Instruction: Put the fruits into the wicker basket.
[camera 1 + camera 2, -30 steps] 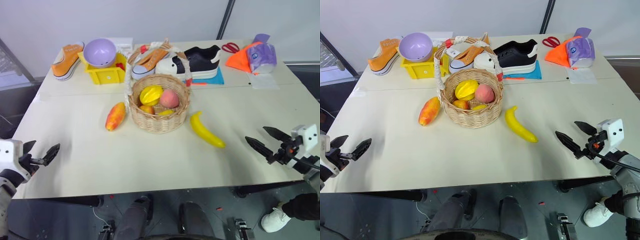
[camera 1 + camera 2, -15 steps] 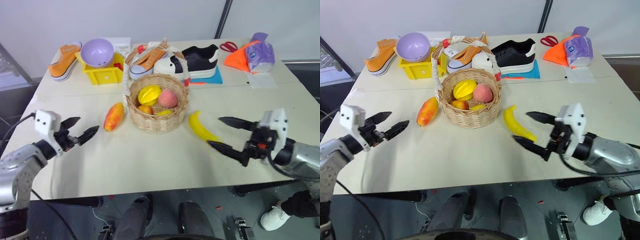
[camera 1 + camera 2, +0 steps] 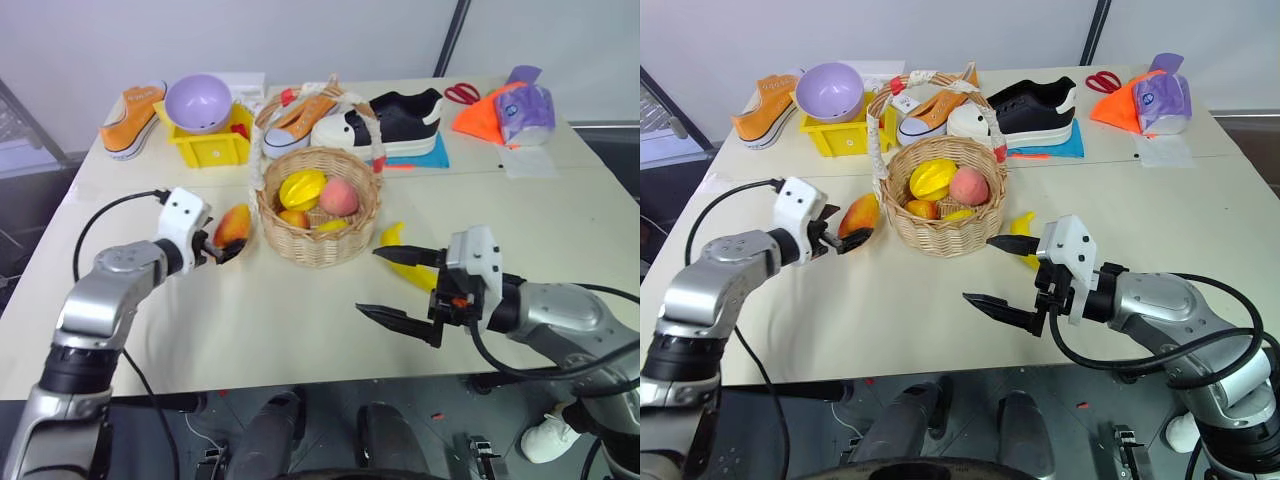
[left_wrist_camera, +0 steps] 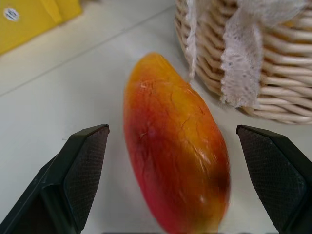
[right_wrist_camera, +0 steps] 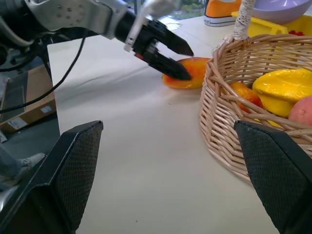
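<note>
Mango point(image 4: 175, 146) between open left hand point(image 3: 226, 246) fingers.

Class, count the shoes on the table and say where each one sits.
3. An orange sneaker sits at the far left, another orange sneaker behind the wicker basket, and a black-and-white shoe to its right. Others may be hidden.

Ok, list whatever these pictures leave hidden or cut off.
- banana: head views, near end behind the right gripper.
- mango: left wrist view, near end cut off by the picture's edge.
- wicker basket: lower fruit covered by the star fruit and peach.
</note>
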You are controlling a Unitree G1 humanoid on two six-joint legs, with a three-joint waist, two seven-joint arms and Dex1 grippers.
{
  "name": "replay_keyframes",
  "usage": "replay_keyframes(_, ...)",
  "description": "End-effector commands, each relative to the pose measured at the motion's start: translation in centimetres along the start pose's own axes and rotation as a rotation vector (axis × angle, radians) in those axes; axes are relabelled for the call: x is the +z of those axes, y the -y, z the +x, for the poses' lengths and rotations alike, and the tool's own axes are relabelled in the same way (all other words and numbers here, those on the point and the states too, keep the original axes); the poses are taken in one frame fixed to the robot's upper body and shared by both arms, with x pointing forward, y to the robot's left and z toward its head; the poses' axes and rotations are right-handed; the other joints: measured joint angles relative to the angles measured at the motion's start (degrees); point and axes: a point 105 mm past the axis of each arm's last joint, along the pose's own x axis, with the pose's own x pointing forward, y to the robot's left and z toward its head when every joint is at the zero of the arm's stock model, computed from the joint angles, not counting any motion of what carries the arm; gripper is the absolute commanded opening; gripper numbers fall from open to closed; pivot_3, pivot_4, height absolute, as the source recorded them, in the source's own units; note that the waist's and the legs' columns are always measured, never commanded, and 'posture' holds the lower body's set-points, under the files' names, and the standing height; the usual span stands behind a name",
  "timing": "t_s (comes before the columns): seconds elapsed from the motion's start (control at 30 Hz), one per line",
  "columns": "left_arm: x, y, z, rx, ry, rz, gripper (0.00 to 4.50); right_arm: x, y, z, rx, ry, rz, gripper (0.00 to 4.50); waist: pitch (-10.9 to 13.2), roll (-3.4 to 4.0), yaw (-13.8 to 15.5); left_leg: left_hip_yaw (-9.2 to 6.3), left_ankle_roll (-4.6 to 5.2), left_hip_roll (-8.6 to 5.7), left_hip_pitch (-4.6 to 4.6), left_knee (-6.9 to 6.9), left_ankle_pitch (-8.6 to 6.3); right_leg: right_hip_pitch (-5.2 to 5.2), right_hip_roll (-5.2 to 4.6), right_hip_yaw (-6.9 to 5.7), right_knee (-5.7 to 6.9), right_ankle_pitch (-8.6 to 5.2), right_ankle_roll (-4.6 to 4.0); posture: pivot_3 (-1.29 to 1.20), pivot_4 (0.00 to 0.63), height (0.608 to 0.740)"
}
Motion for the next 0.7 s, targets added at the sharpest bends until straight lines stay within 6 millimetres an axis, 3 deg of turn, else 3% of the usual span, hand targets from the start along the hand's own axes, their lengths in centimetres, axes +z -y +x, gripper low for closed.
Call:
replay_keyframes(0.03, 0.4, -0.4, 0.4, 0.037, -0.030, 0.000, 4.48, 0.3, -0.1, -0.2, 0.006, 0.023, -0.032, 4.50, 0.01, -0.02, -0.04, 0.00, 0.00, 0.00, 0.00, 0.01, 0.00, 0.00, 0.01, 0.00, 0.02, 0.01, 0.02, 0.00, 0.150, 0.740)
replay_keyframes(0.13, 0.4, -0.2, 0.8, 0.033, -0.037, -0.044, 4.48, -0.2, -0.3, -0.3, 0.005, 0.021, -0.032, 4.50, 0.01, -0.03, 0.05, -0.02, 0.00, 0.00, 0.01, 0.01, 0.00, -0.01, 0.03, -0.01, 0.07, 0.03, 0.05, 0.00, 0.150, 0.740)
replay_keyframes(0.23, 0.4, -0.7, 0.8, 0.057, -0.043, -0.053, 3.63, -0.4, -0.5, -0.3, -0.001, 0.018, -0.039, 4.50, 0.03, -0.06, 0.01, -0.02, 0.01, 0.00, 0.01, 0.04, 0.01, 0.01, 0.03, -0.02, 0.09, 0.04, 0.07, 0.00, 0.150, 0.740)
replay_keyframes(0.3, 0.4, -1.1, 0.6, 0.070, -0.046, -0.042, 2.73, -0.4, -0.5, -0.3, -0.004, 0.019, -0.044, 4.50, 0.03, -0.06, 0.00, -0.03, 0.00, 0.00, 0.02, 0.05, 0.01, 0.01, 0.03, -0.02, 0.09, 0.04, 0.07, 0.00, 0.150, 0.740)
replay_keyframes(0.33, 0.4, -1.5, 0.4, 0.081, -0.047, -0.032, 2.50, -0.3, -0.6, -0.3, -0.007, 0.019, -0.047, 4.50, 0.03, -0.06, 0.00, -0.03, 0.00, 0.00, 0.03, 0.06, 0.01, 0.01, 0.03, -0.02, 0.10, 0.04, 0.07, 0.00, 0.150, 0.740)
replay_keyframes(0.47, 0.3, -3.1, -1.1, 0.115, -0.042, -0.001, 2.50, 0.0, -0.6, -0.2, -0.013, 0.022, -0.058, 4.50, 0.04, -0.09, -0.11, -0.03, 0.00, 0.00, 0.03, 0.07, 0.01, 0.00, 0.03, -0.01, 0.14, 0.03, 0.06, 0.00, 0.150, 0.740)
replay_keyframes(0.57, 2.3, -2.9, -5.2, -0.045, 0.146, 0.055, 2.50, 0.3, -0.3, -0.4, -0.024, 0.019, -0.068, 4.50, 0.05, -0.10, -0.54, -0.01, -0.01, 0.01, 0.03, 0.02, 0.00, -0.06, 0.03, 0.04, 0.13, 0.02, 0.03, 0.00, 0.150, 0.740)
replay_keyframes(0.7, 5.6, 1.7, -9.3, -0.387, 0.311, 0.025, 2.50, 0.4, 0.7, -0.9, -0.040, 0.013, -0.070, 4.50, 0.07, -0.14, 0.13, -0.02, -0.01, 0.03, -0.01, -0.02, 0.00, -0.13, 0.01, 0.01, 0.11, -0.07, -0.13, 0.00, 0.150, 0.740)
